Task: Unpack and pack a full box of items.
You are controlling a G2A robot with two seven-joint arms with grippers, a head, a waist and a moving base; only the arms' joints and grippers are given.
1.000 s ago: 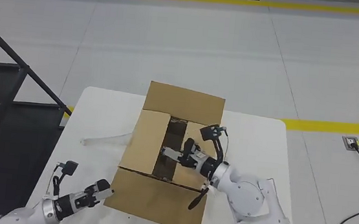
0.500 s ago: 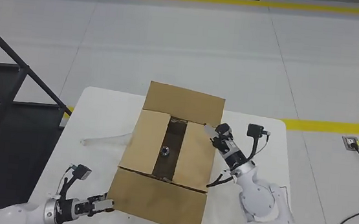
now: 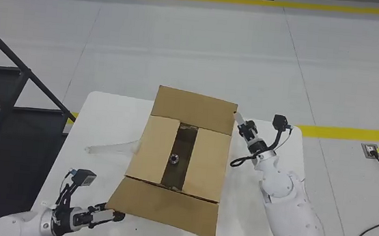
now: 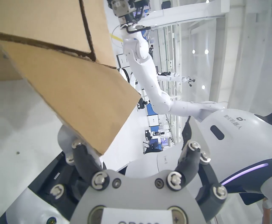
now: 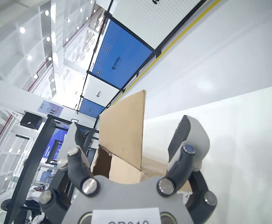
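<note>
A brown cardboard box (image 3: 202, 164) stands mid-table. Its two side flaps lie nearly flat, leaving a dark slot where a small shiny item (image 3: 174, 159) shows. The far flap (image 3: 196, 108) leans outward, and the near flap (image 3: 167, 212) slopes out over the table's front. My left gripper (image 3: 108, 215) is open at the near flap's left corner; that corner (image 4: 102, 148) lies against one finger (image 4: 82, 157) in the left wrist view. My right gripper (image 3: 243, 127) is open at the box's far right corner, with a flap edge (image 5: 131, 127) between its fingers.
A clear plastic strip (image 3: 108, 148) lies on the white table (image 3: 264, 194) left of the box. A black metal frame (image 3: 4, 52) stands beyond the table's left edge. Bare tabletop lies on both sides of the box.
My right gripper has pulled out from over the box's slot to the far right corner. My left gripper has slid toward the table's front, along the near flap's left corner.
</note>
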